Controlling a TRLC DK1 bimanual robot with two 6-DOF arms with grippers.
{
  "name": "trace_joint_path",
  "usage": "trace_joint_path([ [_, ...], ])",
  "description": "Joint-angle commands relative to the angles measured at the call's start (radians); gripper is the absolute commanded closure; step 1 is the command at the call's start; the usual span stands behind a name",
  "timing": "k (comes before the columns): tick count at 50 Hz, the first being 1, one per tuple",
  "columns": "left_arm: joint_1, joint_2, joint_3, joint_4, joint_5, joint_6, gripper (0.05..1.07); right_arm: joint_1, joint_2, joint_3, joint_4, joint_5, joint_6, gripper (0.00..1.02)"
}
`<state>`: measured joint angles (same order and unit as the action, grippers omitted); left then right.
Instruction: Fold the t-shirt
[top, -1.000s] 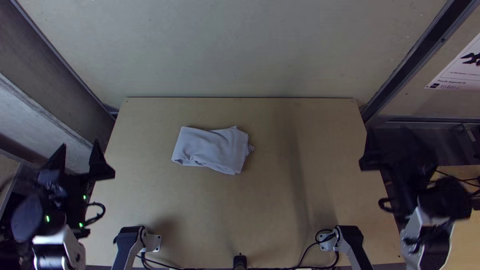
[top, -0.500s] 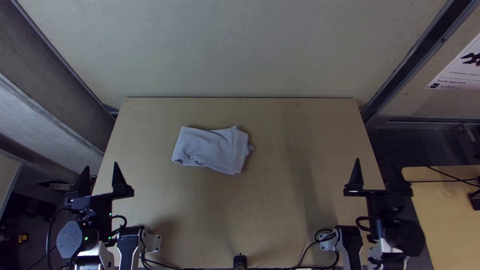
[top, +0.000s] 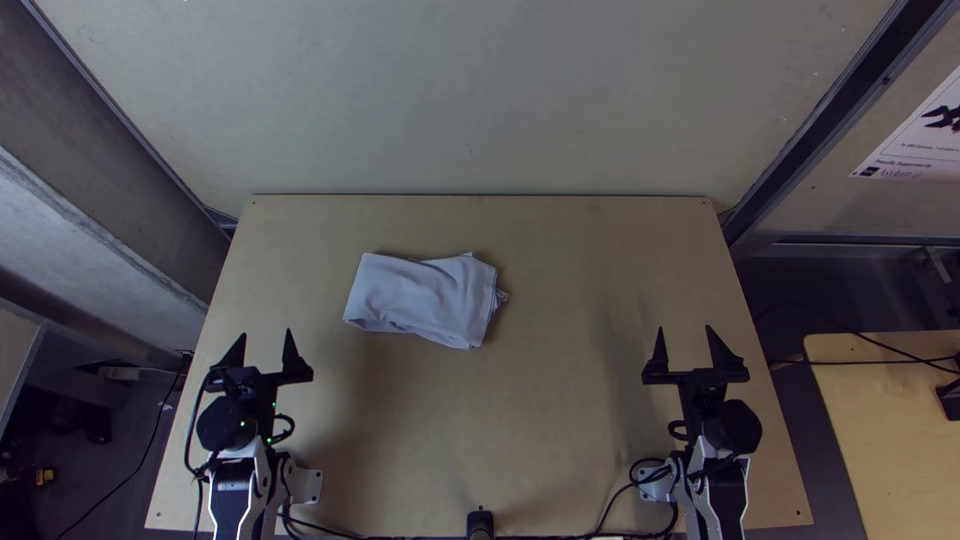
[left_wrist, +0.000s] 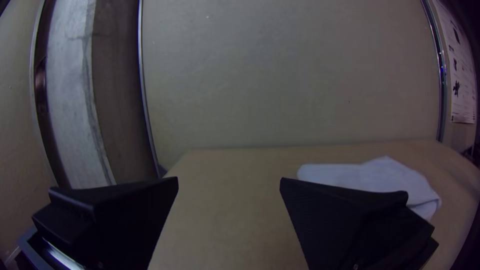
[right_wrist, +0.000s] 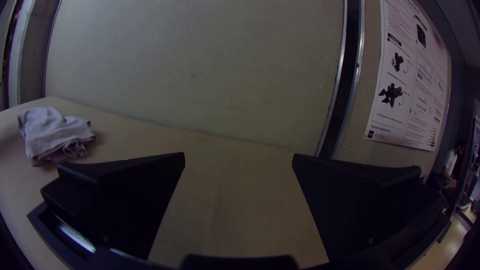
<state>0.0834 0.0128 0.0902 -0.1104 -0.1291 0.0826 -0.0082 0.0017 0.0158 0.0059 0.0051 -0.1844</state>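
Observation:
The light grey-lilac t-shirt (top: 425, 298) lies as a compact folded bundle in the far half of the table, left of the middle, with a small ruffled bit at its right end. My left gripper (top: 265, 350) is open over the table's left side, nearer than the cloth and apart from it. My right gripper (top: 686, 345) is open over the right side, well away from the cloth. In the left wrist view, the left gripper (left_wrist: 229, 187) has a wide gap, with the cloth (left_wrist: 370, 175) beyond one finger. In the right wrist view, the right gripper (right_wrist: 239, 162) has nothing between its fingers; the cloth (right_wrist: 52, 132) lies farther off.
The wooden table (top: 560, 400) has a wall (top: 480, 100) behind its far edge. A small black post (top: 480, 522) stands at the near edge, with cables beside it. A side table (top: 890, 430) is at the right, and a printed poster (top: 920, 135) hangs on the right.
Both arms have come down toward the table, the grippers moving only slightly sideways or lengthwise. The t-shirt has not moved.

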Motion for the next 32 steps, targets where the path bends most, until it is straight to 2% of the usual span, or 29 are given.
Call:
trace_joint_path([
  [1,-0.008,-0.014,-0.040,-0.031,0.000,-0.023,0.10,-0.001,-0.005,-0.008,-0.018,0.013,0.010,0.04],
  [32,-0.011,-0.013,-0.037,-0.043,0.003,-0.021,0.10,-0.004,-0.005,-0.008,-0.020,0.013,0.008,0.04],
])
